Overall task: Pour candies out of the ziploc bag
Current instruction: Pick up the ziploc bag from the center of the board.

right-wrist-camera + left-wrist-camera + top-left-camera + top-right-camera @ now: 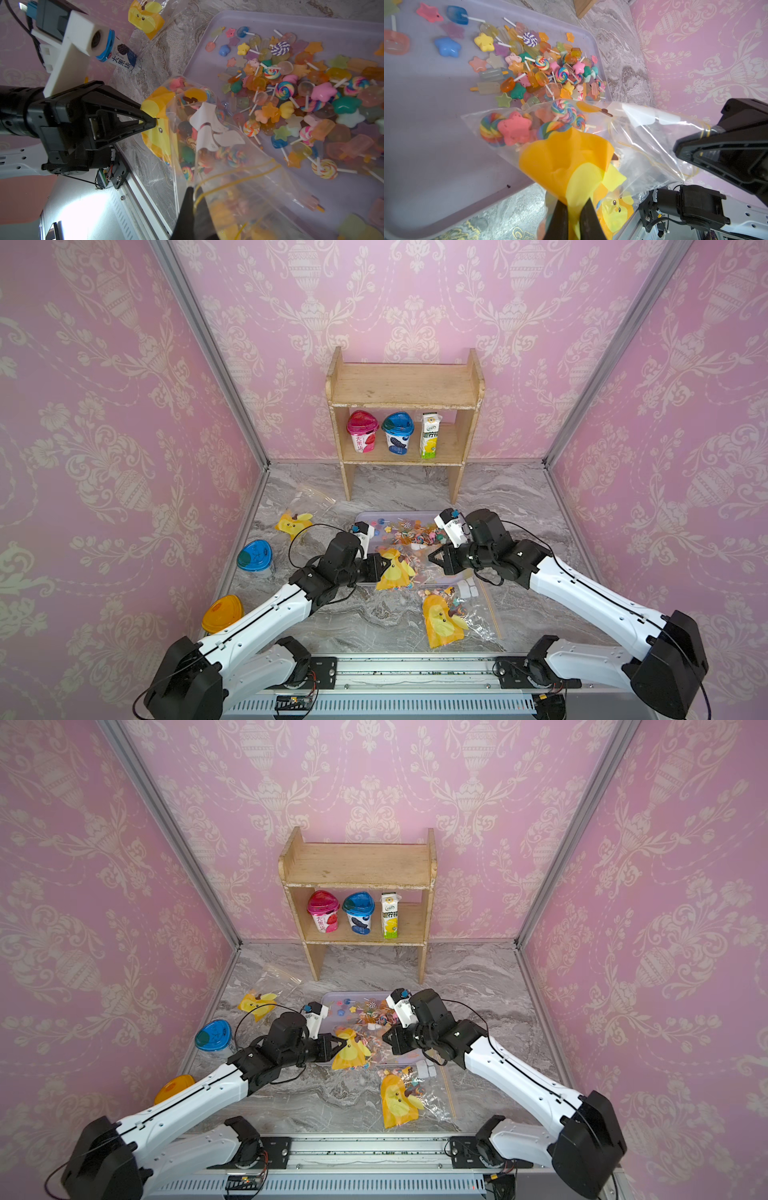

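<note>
The left pincer (pixel 574 206) gripped the bag (pixel 643 133) by its yellow-printed end and the right pincer (pixel 194 194) pinched its zip edge, both closed on it, holding it above the near edge of the tray (pixel 425 124), where most candies (pixel 542 68) already lay, several still inside.

The left arm (pixel 266 614) and the right arm (pixel 582 593) are stretched forward from the near edge of the table (pixel 374 626) and angled inward, so that the two claws are brought near each other, tip towards tip. The left claw (pixel 379 567) is pinched closed on the yellow-printed end of the ziploc bag (pixel 639 133). The right claw (pixel 431 559) is clamped closed on the bag's zip edge.
</note>
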`<state>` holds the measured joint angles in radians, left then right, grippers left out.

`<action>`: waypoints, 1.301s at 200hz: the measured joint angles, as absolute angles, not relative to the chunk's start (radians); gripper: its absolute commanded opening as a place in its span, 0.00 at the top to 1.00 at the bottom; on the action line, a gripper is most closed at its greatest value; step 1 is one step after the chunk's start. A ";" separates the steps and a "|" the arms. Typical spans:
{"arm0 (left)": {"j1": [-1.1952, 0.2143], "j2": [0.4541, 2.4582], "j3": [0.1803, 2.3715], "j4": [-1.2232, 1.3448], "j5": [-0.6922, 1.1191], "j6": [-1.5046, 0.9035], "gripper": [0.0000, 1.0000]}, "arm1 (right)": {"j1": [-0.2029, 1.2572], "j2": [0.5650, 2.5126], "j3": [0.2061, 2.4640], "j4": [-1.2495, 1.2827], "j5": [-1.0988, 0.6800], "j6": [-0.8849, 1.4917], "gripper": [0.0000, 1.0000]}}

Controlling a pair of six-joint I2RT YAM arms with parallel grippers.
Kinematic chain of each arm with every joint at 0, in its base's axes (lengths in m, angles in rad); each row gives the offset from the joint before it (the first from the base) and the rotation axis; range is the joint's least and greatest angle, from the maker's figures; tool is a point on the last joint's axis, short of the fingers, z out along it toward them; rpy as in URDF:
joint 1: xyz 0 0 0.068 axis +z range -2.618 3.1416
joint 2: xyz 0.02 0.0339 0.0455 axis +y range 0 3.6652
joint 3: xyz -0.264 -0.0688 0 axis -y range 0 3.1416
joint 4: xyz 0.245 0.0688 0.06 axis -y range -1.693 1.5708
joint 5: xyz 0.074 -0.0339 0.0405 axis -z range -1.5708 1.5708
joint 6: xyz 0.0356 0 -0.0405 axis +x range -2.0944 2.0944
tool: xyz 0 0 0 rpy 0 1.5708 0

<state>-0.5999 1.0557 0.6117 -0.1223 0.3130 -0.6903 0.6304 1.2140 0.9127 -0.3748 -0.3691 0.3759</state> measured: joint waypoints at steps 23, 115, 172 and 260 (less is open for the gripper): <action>-0.578 1.077 0.636 -0.123 0.319 -0.672 1.00 | 0.618 1.245 0.914 -0.372 -0.369 0.366 1.00; -0.543 1.166 0.735 -0.137 0.332 -0.627 1.00 | 0.574 1.319 0.914 -0.348 -0.370 0.358 1.00; -0.532 1.205 0.780 -0.148 0.335 -0.601 1.00 | 0.552 1.340 0.914 -0.341 -0.371 0.347 1.00; -0.525 1.227 0.824 -0.159 0.336 -0.572 1.00 | 0.536 1.353 0.914 -0.311 -0.371 0.340 1.00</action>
